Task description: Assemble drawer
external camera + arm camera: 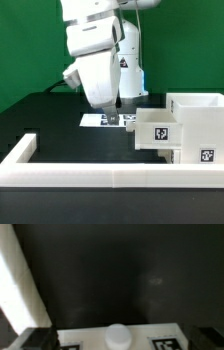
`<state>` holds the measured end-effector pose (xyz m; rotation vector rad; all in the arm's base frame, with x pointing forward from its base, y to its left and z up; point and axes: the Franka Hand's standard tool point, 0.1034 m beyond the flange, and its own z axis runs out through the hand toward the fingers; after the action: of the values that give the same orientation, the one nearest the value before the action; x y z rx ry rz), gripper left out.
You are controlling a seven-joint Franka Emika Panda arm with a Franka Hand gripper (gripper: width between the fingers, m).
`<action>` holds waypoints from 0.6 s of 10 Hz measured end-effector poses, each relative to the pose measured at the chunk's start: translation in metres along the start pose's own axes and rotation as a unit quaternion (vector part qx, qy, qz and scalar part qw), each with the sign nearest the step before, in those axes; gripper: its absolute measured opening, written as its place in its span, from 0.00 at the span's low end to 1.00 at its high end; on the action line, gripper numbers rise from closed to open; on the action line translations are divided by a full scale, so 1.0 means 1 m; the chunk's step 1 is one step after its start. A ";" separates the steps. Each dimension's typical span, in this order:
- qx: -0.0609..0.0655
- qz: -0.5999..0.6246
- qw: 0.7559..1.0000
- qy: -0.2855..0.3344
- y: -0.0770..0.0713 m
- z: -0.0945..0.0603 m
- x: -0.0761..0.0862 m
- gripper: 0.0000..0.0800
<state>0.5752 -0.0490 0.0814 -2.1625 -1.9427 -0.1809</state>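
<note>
Hovering low over the black table [60,125], the gripper [117,103] has the knob of a pulled-out drawer just in front of its spread fingers — unclamped; an off-centre closure could nudge the drawer askew in its casing [195,125].

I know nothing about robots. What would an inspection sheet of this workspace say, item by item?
Surface: black table, edged by a low white rail.
Job's things: white casing at the exterior view's right; a tagged drawer sits pulled out at its front; the drawer's knob shows in the wrist view.
Clutter: nothing seen.
Grippers: gripper low over the marker board; jaws open.
Cables: black cable at the back of the table, left of the arm.
Surroundings: green backdrop.
</note>
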 end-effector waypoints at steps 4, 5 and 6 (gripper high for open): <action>0.006 -0.030 1.000 0.004 0.004 0.023 0.033 0.81; 0.007 -0.029 1.000 0.004 0.004 0.023 0.031 0.81; 0.007 -0.026 1.000 0.004 0.004 0.022 0.029 0.81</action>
<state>0.5811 -0.0160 0.0663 -2.1008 -1.9928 -0.1842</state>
